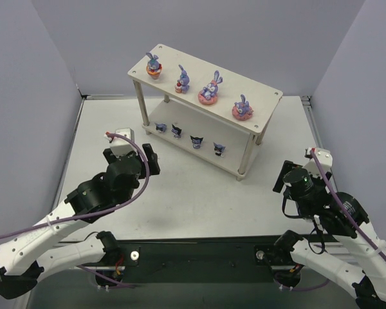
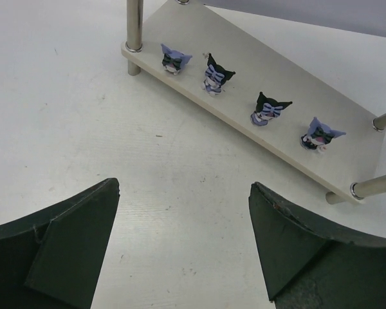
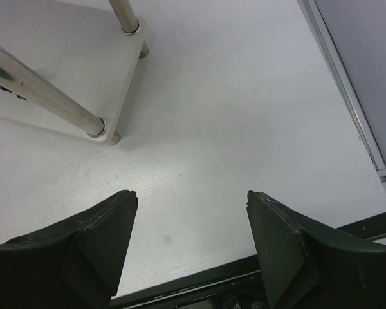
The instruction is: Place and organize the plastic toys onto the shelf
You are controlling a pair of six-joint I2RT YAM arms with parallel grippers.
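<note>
Standing in two neat rows, the toys look sorted by kind. Four purple rabbits [image 1: 183,80] line the top board of the shelf [image 1: 199,67], each upright on its round base and set apart from its neighbours. Four small pointy-eared figures [image 2: 266,108] run along the front edge of the lower board, also spaced out and facing outward. That split seems sensible: the taller rabbits get the open top, while the shorter figures fit under it between the thin legs. With eight toys counted on the shelf, the placing appears to be done, or very nearly. The left pincer [image 2: 183,199] hangs over the worktop [image 1: 180,193] in front of the lower row, well apart from it, jaws spread wide with nothing between them. The right pincer [image 3: 192,196] is likewise gaping and empty, above the worktop near the shelf's right-hand legs but not touching them. Both probably sit off the shelf because nothing is left to carry, and keeping clear avoids toppling such light figures.
</note>
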